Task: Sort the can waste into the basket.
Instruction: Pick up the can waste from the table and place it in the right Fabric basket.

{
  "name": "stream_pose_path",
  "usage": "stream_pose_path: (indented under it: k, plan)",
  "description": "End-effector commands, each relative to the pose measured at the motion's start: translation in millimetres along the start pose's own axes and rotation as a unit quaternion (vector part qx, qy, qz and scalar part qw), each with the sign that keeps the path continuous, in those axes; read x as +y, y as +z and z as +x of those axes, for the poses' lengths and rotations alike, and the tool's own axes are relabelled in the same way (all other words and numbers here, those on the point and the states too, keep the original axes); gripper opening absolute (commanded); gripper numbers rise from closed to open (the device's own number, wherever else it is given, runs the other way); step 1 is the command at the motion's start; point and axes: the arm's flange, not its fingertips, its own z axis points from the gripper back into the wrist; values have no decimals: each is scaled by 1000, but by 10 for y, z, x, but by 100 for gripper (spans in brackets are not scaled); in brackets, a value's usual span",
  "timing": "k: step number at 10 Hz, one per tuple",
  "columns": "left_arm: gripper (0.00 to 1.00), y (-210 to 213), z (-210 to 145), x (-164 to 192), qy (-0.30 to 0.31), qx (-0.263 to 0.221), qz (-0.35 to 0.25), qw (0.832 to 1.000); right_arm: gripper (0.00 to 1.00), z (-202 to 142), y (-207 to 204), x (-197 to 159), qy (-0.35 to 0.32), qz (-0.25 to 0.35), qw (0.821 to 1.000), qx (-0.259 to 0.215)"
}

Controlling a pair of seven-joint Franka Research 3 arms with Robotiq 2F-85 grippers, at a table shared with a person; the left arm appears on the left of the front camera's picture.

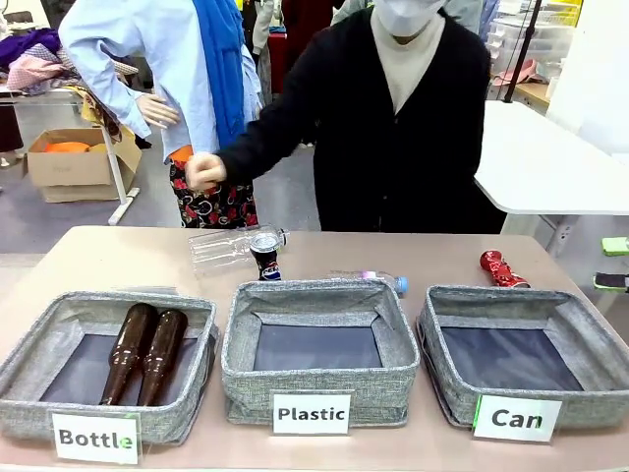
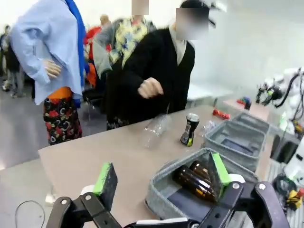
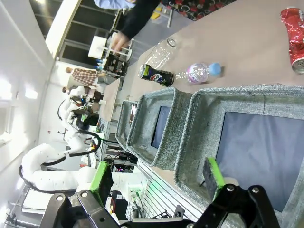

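Note:
A dark can (image 1: pixel 265 254) with a silver top stands upright on the table behind the middle bin; it also appears in the left wrist view (image 2: pixel 190 129) and the right wrist view (image 3: pixel 156 74). A crushed shiny red can (image 1: pixel 502 268) lies on the table just behind the grey basket labelled "Can" (image 1: pixel 491 295). My left gripper (image 2: pixel 162 176) is open, hovering near the bin with the brown bottles. My right gripper (image 3: pixel 157 179) is open, close to the near wall of the Can basket (image 3: pixel 204 137), with the red can (image 3: pixel 295 38) beyond it.
A "Bottle" bin (image 1: pixel 39 339) holds two brown glass bottles (image 1: pixel 142 354). The "Plastic" bin (image 1: pixel 246 374) stands in the middle. A clear plastic bottle (image 1: pixel 221 246) and a small one with a blue cap (image 1: pixel 378 278) lie behind it. The person's fist (image 1: pixel 204 171) hovers above the far edge.

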Motion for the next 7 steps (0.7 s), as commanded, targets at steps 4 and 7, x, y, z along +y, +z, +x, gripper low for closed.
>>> stream_pose_path:
  k: [4,7]
  plan:
    - [100,-2418,372,-115,-59,211,19,975,100,22,-7,-9,13,12,1000,-11]
    - [100,-3656,2,-243,-98,259,11,961,100,22,-7,-9,13,12,1000,-11]
